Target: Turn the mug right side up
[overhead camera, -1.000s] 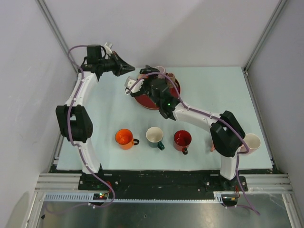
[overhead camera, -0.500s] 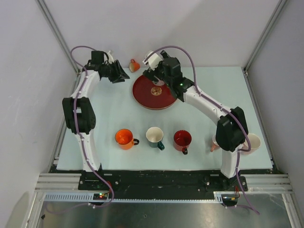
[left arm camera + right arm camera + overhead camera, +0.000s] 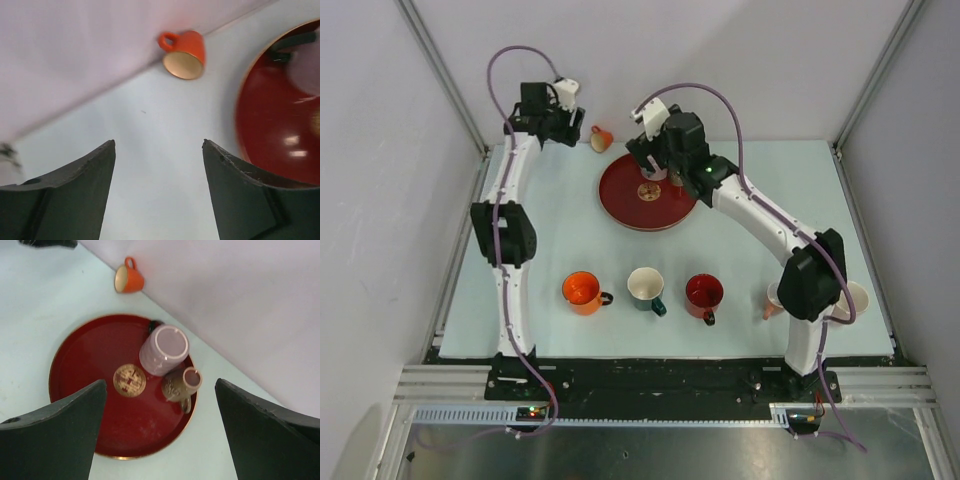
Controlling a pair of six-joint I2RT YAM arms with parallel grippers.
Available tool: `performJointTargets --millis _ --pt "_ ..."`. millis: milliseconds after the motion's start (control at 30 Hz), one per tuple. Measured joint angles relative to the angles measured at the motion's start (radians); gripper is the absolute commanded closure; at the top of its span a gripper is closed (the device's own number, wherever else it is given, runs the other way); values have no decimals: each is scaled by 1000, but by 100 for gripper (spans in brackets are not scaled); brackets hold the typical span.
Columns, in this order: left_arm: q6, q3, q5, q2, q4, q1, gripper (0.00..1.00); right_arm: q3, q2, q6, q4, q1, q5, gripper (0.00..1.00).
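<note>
The orange mug (image 3: 184,55) lies on its side at the far edge of the counter (image 3: 860,220). Left jaws hang released nearby; right jaws gape empty above the red tray (image 3: 85,355).

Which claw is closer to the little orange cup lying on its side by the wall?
Left. The left gripper points at the orange cup from close by, jaws open. The right gripper hovers over the red tray, with the cup farther off beyond the tray's rim.
</note>
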Motion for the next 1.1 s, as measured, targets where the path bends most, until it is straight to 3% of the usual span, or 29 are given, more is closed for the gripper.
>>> performJointTargets --millis 100,200,467,733,1100 --pt "285 82 -80 84 49 -35 26 -55 -26 11 -23 -1 15 6" --pt "592 54 -122 127 143 -76 25 -124 -60 19 -45 1 29 6" --pt "1175 6 -7 240 316 -116 29 -214 -130 20 -105 1 73 7" --pt "1516 -34 34 275 334 -84 32 -268 -181 2 -128 -12 104 7" --pt "1699 125 58 459 340 -76 41 -267 -183 -39 -153 -32 125 7"
